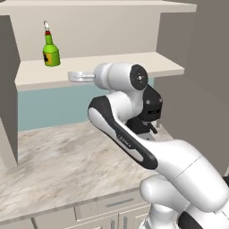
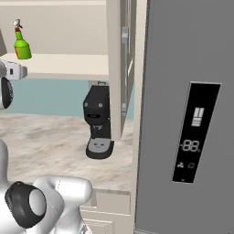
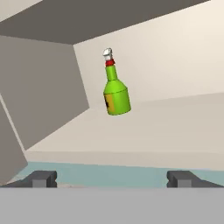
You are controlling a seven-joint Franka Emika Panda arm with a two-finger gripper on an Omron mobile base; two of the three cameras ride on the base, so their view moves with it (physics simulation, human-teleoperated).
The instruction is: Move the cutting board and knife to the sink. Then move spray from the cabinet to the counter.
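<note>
Spray (image 3: 116, 92) stands untouched on the cabinet (image 1: 112, 67) shelf; gripper (image 3: 112, 178) wide apart, empty; transfer to counter (image 1: 58, 161) outstanding.

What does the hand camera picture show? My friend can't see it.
A small green spray bottle with a white and red nozzle stands upright on a beige open cabinet shelf. The open gripper faces it from a distance, its two dark fingertips wide apart.
</note>
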